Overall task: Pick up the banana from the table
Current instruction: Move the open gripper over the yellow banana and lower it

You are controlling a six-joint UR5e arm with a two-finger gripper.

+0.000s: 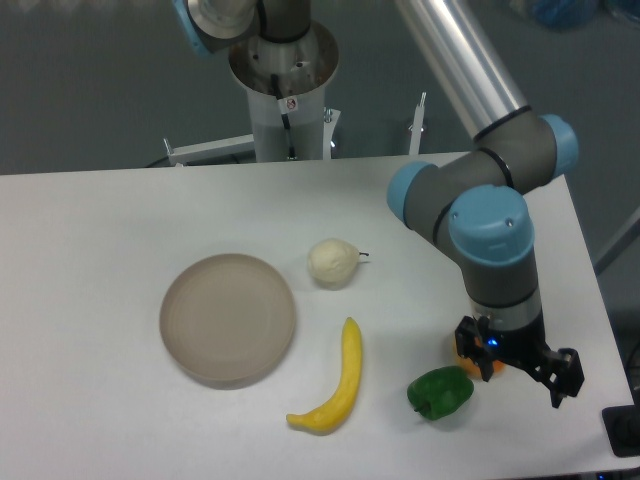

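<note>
The bright yellow curved banana (335, 385) lies on the white table (120, 240), just right of the round plate, its lower tip pointing left. My gripper (512, 366) hangs at the right side of the table, well to the right of the banana and above the orange pepper, with the green pepper to its lower left. Its black fingers stand apart with nothing between them, so it is open. One finger (563, 379) shows clearly at the right.
A round beige-grey plate (228, 318) sits left of the banana. A pale cream pear (332, 262) lies above it. A green pepper (439, 392) rests right of the banana, with an orange pepper (466, 347) partly hidden behind my gripper. The table's right edge is near my gripper.
</note>
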